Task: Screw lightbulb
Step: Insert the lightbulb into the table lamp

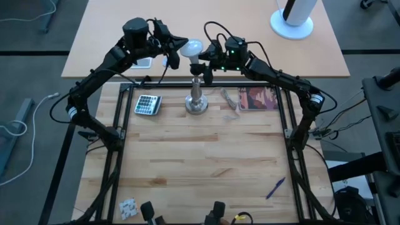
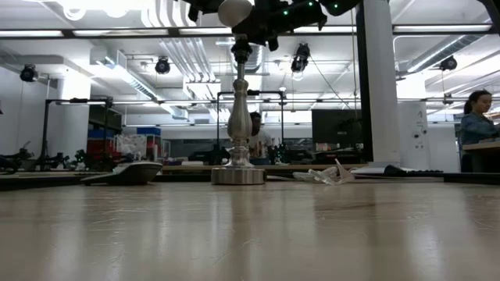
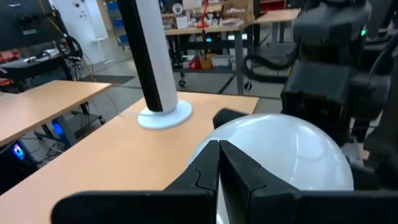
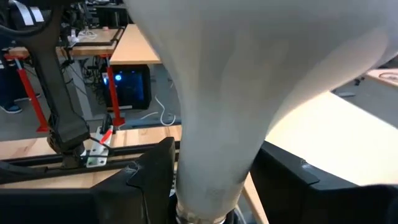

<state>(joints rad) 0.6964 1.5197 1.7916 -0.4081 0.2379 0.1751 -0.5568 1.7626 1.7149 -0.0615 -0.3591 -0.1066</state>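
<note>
The white lightbulb (image 1: 192, 48) stands upright over the black socket (image 2: 241, 48) of the silver stand (image 1: 197, 103), near the table's far edge. Its grey base (image 4: 199, 214) points down at the socket. My left gripper (image 3: 219, 158) is shut and level, its tips at the bulb's round top (image 3: 292, 149) from the table's left. My right gripper (image 4: 214, 180) comes level from the right, open, with one finger (image 4: 149, 177) on each side of the bulb's narrow neck (image 4: 211, 143), close to it. My left gripper's shut fingertips (image 3: 211, 163) stand at the rounded side of the bulb's top (image 3: 249, 140), coming level from the table's left. Whether they touch the glass, I cannot tell.
A calculator (image 1: 147, 104) lies left of the stand. Right of it lie a crumpled clear wrapper (image 1: 230, 100) and a picture card (image 1: 259, 98). A blue pen (image 1: 275, 187) lies near the front right. A tall white cylinder on a round base (image 1: 292, 19) stands on the far table.
</note>
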